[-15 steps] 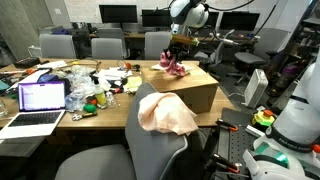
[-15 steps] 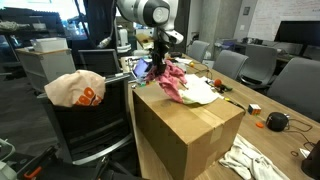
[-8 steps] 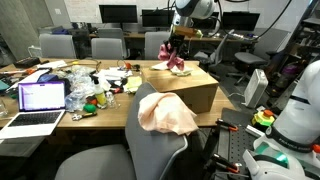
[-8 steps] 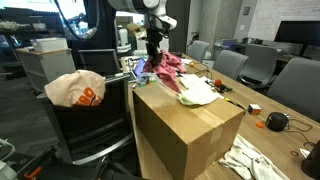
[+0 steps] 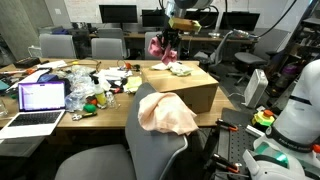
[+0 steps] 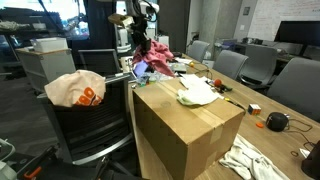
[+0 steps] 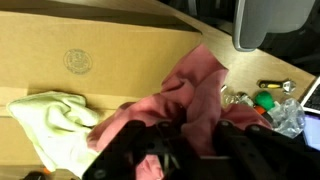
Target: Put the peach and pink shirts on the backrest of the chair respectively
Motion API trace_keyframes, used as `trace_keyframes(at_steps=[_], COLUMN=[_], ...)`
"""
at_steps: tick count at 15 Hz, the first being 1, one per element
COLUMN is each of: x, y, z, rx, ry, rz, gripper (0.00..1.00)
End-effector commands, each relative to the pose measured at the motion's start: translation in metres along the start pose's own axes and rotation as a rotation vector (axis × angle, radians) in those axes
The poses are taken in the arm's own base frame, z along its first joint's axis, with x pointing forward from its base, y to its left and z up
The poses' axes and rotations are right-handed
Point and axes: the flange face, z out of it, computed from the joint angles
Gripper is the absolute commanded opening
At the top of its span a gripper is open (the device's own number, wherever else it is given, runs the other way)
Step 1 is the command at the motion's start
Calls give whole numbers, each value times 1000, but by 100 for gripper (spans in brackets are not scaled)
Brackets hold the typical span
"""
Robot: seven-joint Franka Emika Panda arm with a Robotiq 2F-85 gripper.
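Chair (image 5: pixel 150 150): sitting nearest in an exterior view, and facing away from the cardboard box (image 5: pixel 185 88), which is standing just beyond it.
Backrest (image 6: pixel 88 120): its top edge is carrying the peach shirt (image 5: pixel 166 113), which is lying bunched and is covering most of that edge; in both exterior views the cloth is spilling a little down the sides.
Room at chair: air above the backrest is showing open in both exterior views; the box wall is crowding one flank, just beside it.
Table (image 5: pixel 75 125): running past the chair, with a laptop (image 5: pixel 40 98) and loose clutter sitting along it.
Box top: flat and mostly bare, with a pale green cloth (image 6: pixel 197 93) lying crumpled on it, apart from the near edges.
Gripper (image 5: pixel 168 33): hanging over the far side of the box, its fingers pinching down on the pink shirt (image 5: pixel 165 48); in the wrist view the cloth is bunching up between the dark fingers (image 7: pixel 118 155).
Pink shirt, place: dangling from the gripper above the box's far edge; the hem is looking clear of the box top in an exterior view (image 6: pixel 150 57), though contact cannot be ruled out from the wrist.
Pink shirt, look: salmon to rose in colour, creased and gathered into a drooping bundle, with folds fanning outward (image 7: pixel 195 90) beside the pale green cloth.
Beyond: office chairs (image 5: pixel 105 46) and monitors (image 5: pixel 118 13) are lining the back of the room, well apart from the arm.
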Motion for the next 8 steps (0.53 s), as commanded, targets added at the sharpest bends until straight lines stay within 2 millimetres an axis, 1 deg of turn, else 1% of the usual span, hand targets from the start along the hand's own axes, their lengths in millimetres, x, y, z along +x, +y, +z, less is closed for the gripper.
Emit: trace_keyframes(at_steps=[1, 4, 8], x=[-10, -20, -33], y=[-25, -43, -63], z=[-20, -24, -21], rx=[-12, -18, -27], ry=[35, 45, 43], rz=[-97, -159, -232], gripper=[5, 5, 5])
